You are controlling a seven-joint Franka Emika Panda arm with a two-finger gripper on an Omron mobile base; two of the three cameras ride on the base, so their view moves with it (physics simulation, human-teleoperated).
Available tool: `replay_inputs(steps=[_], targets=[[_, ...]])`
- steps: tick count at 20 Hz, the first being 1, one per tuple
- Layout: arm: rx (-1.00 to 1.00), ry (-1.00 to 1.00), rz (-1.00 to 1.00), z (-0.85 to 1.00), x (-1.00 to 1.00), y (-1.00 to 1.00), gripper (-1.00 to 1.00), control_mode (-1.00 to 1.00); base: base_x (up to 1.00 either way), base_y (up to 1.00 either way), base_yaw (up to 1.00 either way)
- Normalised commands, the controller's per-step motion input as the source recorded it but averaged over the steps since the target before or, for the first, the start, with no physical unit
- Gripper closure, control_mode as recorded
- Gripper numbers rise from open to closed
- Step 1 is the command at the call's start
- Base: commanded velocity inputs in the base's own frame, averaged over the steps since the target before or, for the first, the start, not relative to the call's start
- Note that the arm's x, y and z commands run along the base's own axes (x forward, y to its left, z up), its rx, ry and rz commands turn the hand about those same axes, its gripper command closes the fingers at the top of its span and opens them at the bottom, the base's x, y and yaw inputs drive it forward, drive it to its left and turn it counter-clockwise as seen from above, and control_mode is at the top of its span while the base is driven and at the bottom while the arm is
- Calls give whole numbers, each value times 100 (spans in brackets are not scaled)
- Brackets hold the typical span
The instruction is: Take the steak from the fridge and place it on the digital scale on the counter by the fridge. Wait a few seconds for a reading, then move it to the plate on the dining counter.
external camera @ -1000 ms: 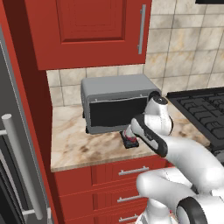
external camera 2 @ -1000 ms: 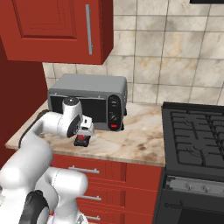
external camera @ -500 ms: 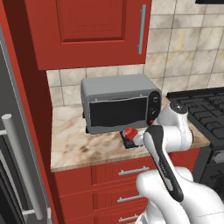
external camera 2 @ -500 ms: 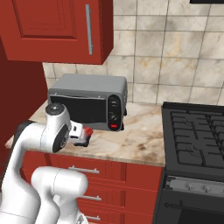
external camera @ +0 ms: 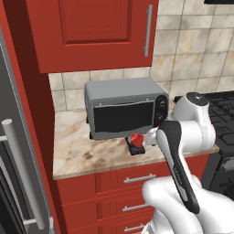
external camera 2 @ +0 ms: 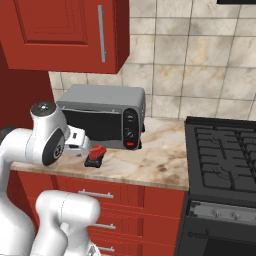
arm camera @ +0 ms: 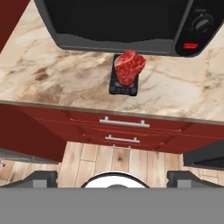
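Note:
The steak (arm camera: 129,66), a red marbled chunk, lies on the small black digital scale (arm camera: 123,87) just in front of the toaster oven, with nothing holding it. Both also show from the base: the steak (external camera: 135,139) (external camera 2: 98,150) on the scale (external camera: 136,149) (external camera 2: 92,162). My gripper (arm camera: 113,178) hangs back off the front edge of the counter (arm camera: 48,74), above the floor, open with nothing between its wide-spread fingers. The fridge (external camera: 11,183) stands at the left with its silver bar handle (external camera: 22,173).
A grey toaster oven (external camera: 123,107) (external camera 2: 102,115) sits behind the scale. Red drawers (arm camera: 122,124) with silver handles run below the counter, and a red cabinet (external camera: 91,32) hangs above. A black stove (external camera 2: 225,155) lies to the right.
The gripper has let go of the steak, leaving it on the scale. The arm has drawn back from the counter toward the base.

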Motion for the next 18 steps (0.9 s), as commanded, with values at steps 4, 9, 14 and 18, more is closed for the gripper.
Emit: replay_inputs(steps=[4, 9, 14, 18], targets=[[-3, 0, -1, 62, -24, 0, -100, -100, 0, 0, 0], [1, -4, 0, 31, -22, 0, -100, -100, 0, 0, 0], [0, 0, 0, 0, 0, 0, -100, -100, 0, 0, 0], [0, 0, 0, 0, 0, 0, -100, -100, 0, 0, 0]])
